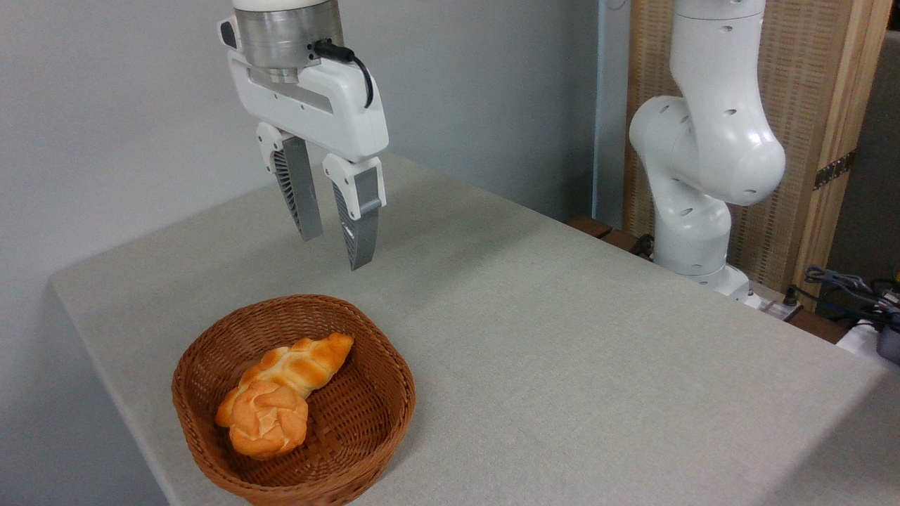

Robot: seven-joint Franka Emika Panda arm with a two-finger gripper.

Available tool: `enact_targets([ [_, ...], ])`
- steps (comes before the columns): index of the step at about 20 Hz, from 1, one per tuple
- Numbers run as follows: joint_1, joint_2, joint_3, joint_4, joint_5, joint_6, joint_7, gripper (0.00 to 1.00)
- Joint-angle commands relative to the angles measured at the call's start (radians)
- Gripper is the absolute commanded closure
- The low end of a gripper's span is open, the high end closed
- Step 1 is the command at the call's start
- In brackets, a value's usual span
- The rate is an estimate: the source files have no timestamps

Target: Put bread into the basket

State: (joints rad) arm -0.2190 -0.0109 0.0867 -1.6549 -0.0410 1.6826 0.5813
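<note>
While the gripper (336,246) hung in the air above the far rim of the basket (383,422), its two fingers stood apart with nothing between them, released and pointing down and slightly toward the camera. Its white body sat high near the top edge of the picture, with a black cable looping off its side.

The basket, brown woven wicker with low sides, rested on the grey tabletop (562,351) near the front left corner. Inside it lay the bread (266,420), a small round golden-orange bun with a knotted top, settled on the basket floor toward the near left side. Just behind the bun, and touching it, lay a long braided loaf (306,364) of the same colour, its pointed end aimed up and to the right toward the basket's far wall. The bun overlapped the loaf's lower end, so that end could be seen only in part.

Well apart from the basket, at the right of the picture, the arm's white base and lower joints (703,140) rose from beyond the tabletop's far edge, in front of a woven wooden-framed screen (808,105). Some cables (851,288) lay at the far right.
</note>
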Motion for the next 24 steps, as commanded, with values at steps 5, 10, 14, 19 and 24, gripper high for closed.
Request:
enact_targets([
  [5,0.073,0.002,-0.058,0.013,0.000,-0.052,-0.004,0.00],
  [10,0.073,0.003,0.005,0.047,0.001,-0.084,0.025,0.00],
  [14,0.073,0.006,0.004,0.069,0.001,-0.110,0.040,0.00],
  [19,0.072,0.006,0.005,0.070,0.003,-0.132,0.048,0.00],
  [24,0.072,0.006,0.010,0.070,0.003,-0.132,0.048,0.00],
])
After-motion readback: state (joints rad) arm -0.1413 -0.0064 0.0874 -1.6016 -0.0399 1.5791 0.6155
